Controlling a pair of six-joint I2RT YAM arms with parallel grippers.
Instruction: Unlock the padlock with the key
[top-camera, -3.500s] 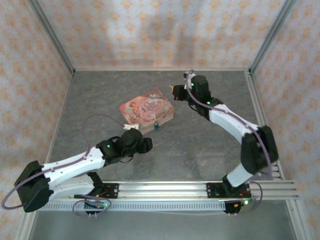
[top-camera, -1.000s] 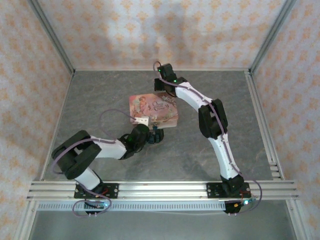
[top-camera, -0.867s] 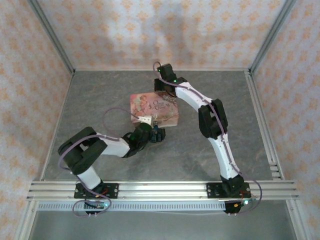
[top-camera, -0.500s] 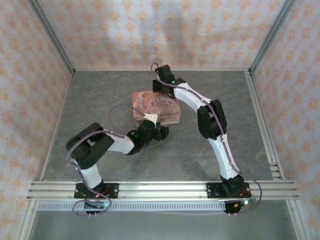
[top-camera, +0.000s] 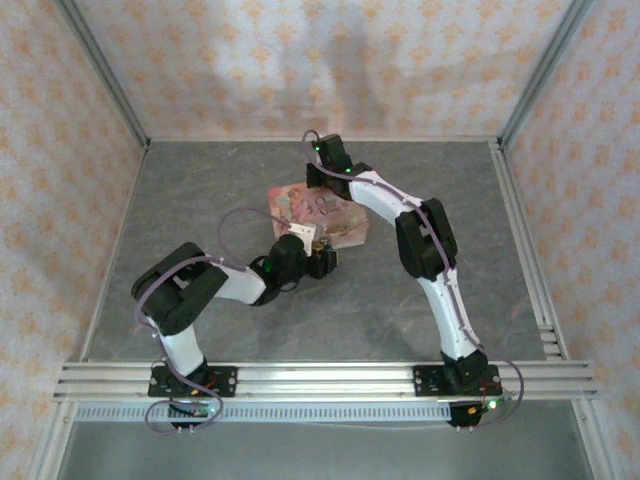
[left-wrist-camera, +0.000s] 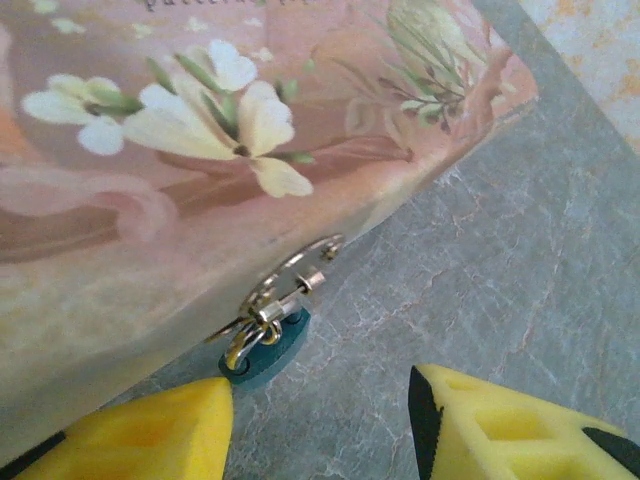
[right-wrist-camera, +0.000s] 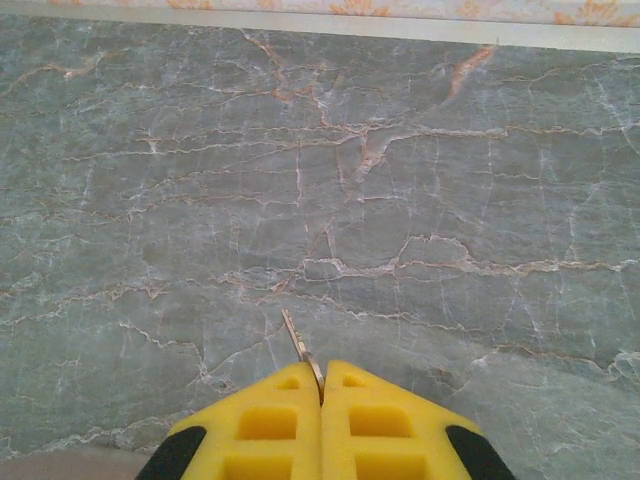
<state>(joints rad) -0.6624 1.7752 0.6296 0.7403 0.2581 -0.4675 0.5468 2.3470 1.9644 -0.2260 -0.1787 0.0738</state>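
Padlock (left-wrist-camera: 268, 347) first: it is tiny and blue, with a thin silver loop; it hangs from a little silver clasp (left-wrist-camera: 300, 268) low on the side of the pink flower box (left-wrist-camera: 200, 150), right down by the grey table (left-wrist-camera: 500, 260). The left gripper (left-wrist-camera: 318, 420) is very near it; its two yellow fingers (left-wrist-camera: 150, 440) stand apart with a gap between them; the padlock sits just past the tip of the finger on the left of the picture, and nothing pinches it.

From above, the left arm reaches to the near side of the box (top-camera: 322, 208), and the right arm bends round to its far side.

The right gripper (right-wrist-camera: 321, 380) has its yellow fingers pressed tight together; they pinch the key (right-wrist-camera: 296, 348); only a thin pale bit of it pokes out between the tips, tilted a little to the left. Under it lies bare grey table (right-wrist-camera: 420, 160) with pale cracks; a strip of wall (right-wrist-camera: 300, 8) runs along the top.
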